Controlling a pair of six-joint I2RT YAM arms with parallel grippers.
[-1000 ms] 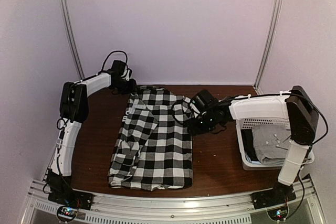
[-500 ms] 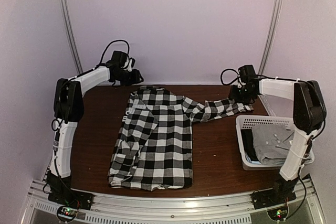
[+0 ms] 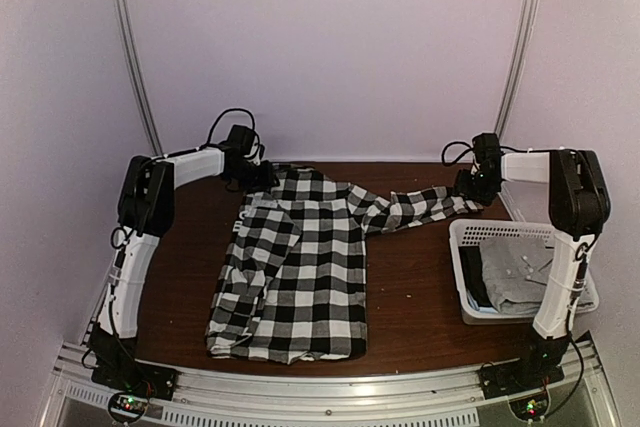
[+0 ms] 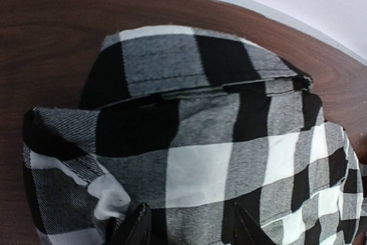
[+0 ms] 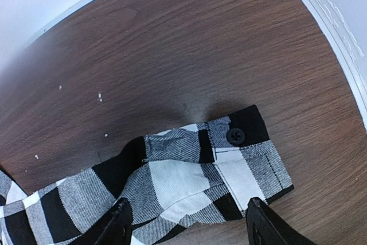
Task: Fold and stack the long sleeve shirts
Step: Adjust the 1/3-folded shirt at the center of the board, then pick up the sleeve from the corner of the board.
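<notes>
Dark brown wooden table point(image 3: 420, 287) bearing a white plastic lattice basket point(image 3: 500, 234) at its right side, backed by pale lilac walls point(image 3: 330, 47) with slim metal posts point(image 3: 130, 47), fronted by a perforated metal rail point(image 3: 330, 394).

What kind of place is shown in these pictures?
Probably a robot test booth: two arms bolted to a metal rail, plain walls around a brown table, a checked shirt and a white basket on it.
</notes>
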